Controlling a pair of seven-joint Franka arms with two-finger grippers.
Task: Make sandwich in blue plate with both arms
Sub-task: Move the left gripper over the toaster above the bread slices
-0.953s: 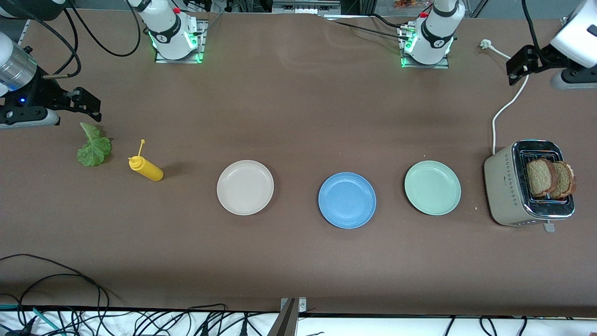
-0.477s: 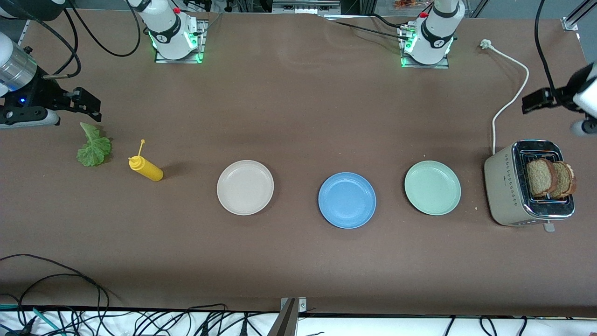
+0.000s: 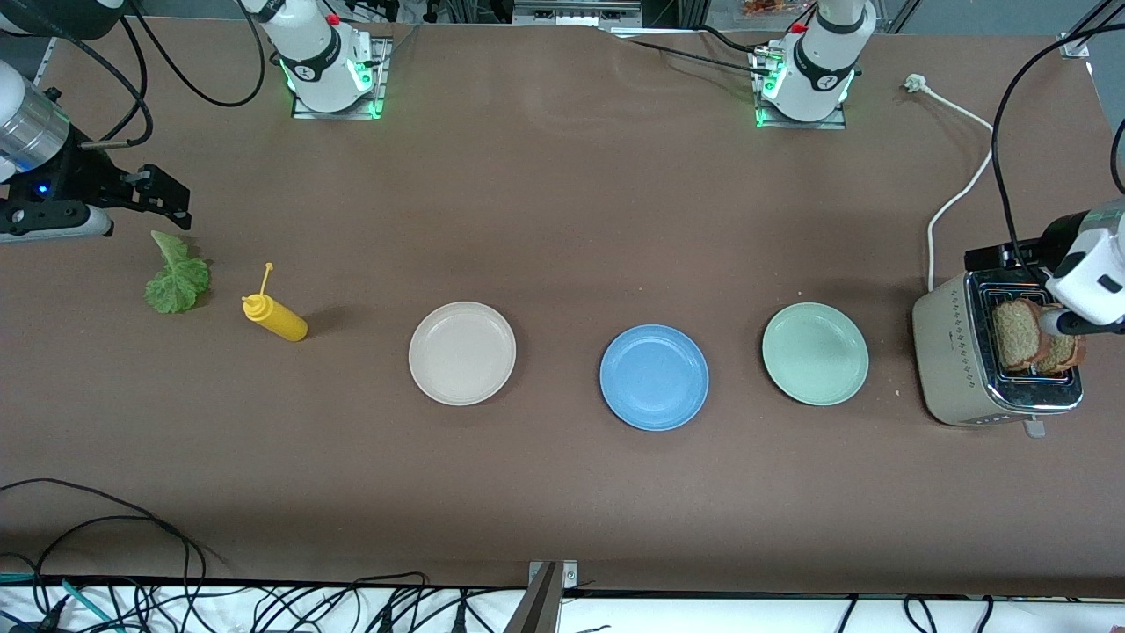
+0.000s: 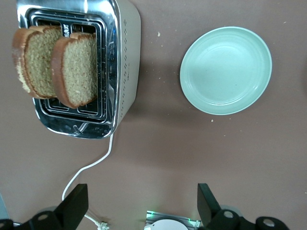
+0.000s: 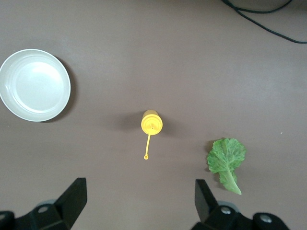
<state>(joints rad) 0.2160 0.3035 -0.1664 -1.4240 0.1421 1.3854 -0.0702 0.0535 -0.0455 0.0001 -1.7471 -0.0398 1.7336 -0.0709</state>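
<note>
- Since earlier, left gripper has dropped over the toaster at frame right, jaws open.
- Right gripper, open, waits upper left.
- Two bread slices; one lettuce leaf.
- Three plates; blue plate centre, empty.

Blue plate, yellow bottle

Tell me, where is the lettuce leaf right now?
The lettuce leaf lies flat on the table at the right arm's end, beside the yellow squeeze bottle.
</note>
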